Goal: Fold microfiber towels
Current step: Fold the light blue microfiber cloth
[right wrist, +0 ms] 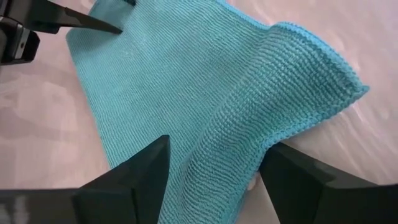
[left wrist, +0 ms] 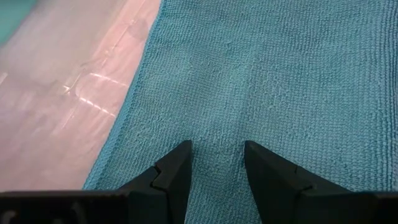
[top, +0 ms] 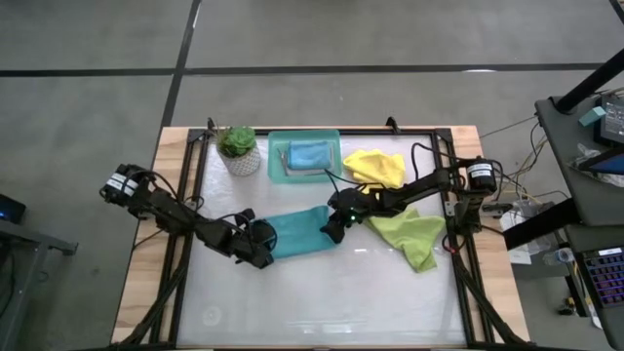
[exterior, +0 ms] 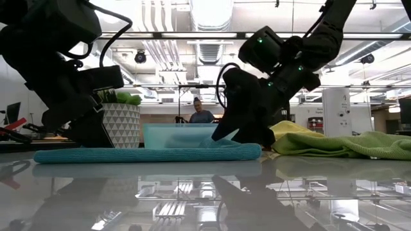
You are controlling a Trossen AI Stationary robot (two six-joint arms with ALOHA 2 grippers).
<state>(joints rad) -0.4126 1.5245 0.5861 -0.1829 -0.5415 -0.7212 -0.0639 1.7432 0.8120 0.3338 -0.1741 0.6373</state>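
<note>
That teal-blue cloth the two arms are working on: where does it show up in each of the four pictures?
High view: the teal-blue towel lies mid-table between both grippers.
Low view: a flat teal band on the table, across left and centre.
Left wrist view: it fills most of the picture.
Right wrist view: it spreads across the middle, one edge humped.
Shared landmark: the glossy tabletop beneath it.

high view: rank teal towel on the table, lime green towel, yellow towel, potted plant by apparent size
1. Teal towel, spread between the left gripper and right gripper.
2. Lime green towel.
3. Yellow towel; bunched up, close to the green one, so the order of 2 and 3 is unsure.
4. Potted plant.
</note>
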